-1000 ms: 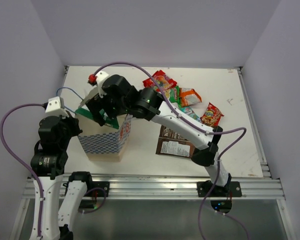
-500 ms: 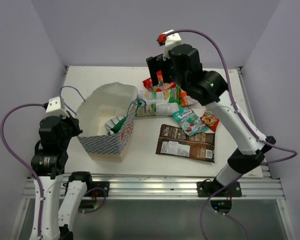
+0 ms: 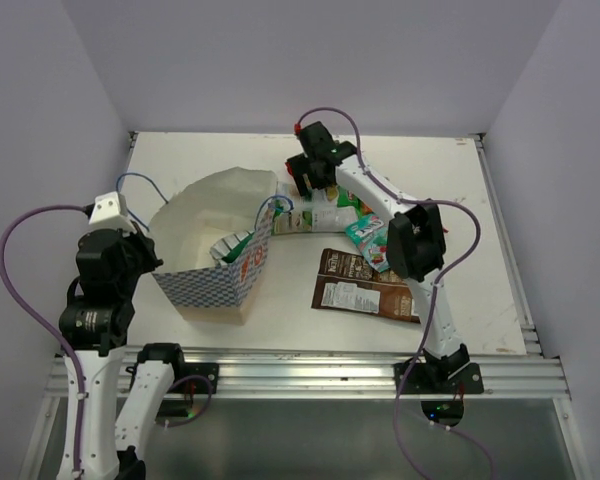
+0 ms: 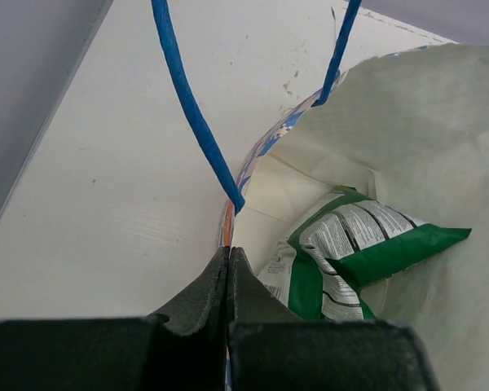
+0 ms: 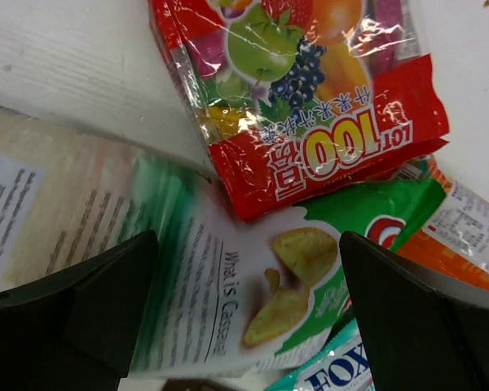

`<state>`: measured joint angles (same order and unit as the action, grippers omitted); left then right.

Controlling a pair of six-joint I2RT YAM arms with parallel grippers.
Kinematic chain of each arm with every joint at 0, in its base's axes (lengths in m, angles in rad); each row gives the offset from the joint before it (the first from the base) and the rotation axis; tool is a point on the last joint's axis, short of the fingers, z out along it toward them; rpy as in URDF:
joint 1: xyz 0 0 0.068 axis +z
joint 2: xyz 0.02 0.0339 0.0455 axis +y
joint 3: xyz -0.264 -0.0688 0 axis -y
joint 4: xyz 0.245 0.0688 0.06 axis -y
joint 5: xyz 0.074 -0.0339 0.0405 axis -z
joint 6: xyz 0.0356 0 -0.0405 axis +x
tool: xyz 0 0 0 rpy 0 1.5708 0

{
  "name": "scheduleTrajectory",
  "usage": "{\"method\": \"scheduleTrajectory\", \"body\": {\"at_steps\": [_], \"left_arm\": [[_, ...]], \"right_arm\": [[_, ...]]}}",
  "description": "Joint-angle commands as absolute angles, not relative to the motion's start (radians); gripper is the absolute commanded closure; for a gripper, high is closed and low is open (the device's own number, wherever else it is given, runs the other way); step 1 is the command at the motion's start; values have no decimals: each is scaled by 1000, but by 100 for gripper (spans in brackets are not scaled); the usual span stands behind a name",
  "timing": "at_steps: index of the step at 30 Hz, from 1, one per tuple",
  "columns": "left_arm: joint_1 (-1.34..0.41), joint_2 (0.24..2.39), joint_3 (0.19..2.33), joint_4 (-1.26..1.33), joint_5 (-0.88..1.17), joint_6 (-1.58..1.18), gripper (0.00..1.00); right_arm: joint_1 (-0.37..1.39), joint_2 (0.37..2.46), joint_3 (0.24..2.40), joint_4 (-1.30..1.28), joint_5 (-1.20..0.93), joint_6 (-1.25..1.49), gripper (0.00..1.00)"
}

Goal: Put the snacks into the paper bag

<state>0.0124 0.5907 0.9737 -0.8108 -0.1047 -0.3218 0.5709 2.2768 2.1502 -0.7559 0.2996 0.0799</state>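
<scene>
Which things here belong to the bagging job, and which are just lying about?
Job: paper bag; green chip bag inside it; on the table: green-white chip bag, red candy pack, brown bag, teal pack.
Just there: table, metal rail.

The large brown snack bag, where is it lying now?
In the top view the brown bag lies flat on the table, to the right of the paper bag and on the near side of the teal pack.
</scene>
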Motion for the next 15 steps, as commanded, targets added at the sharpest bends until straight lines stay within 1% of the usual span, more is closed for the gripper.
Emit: {"method": "scheduleTrajectory", "body": {"at_steps": [1,3,5,8,9,11,12,13,14,15], "left_arm": [[11,578,1026,-854,-149,-316,100],[11,572,1028,-859,-164,-319,100],[11,568,1022,-859,-169,-327,100],[11,572,1012,-845,-169,-337,100],[11,575,1009,-841,-164,-339,100],[11,583,1006,-827,-160,-342,100],[11,587,1005,-821,-156,-342,100],[11,589,1005,-818,-156,-342,100],[11,589,1005,-815,-156,-342,100],[11,591,1003,-812,-156,-344,100]], "right_arm": [[566,2270,2142,-738,279,107,1],[566,2273,2102,-747,268,112,1],[566,2269,2057,-762,252,120,5],[565,2250,1993,-784,232,121,20],[565,2241,1976,-788,223,121,34],[565,2232,1933,-793,201,118,48],[566,2224,1919,-795,193,120,60],[563,2220,1892,-795,184,118,67],[564,2215,1878,-795,183,118,77],[565,2211,1865,-792,192,118,100]]}}
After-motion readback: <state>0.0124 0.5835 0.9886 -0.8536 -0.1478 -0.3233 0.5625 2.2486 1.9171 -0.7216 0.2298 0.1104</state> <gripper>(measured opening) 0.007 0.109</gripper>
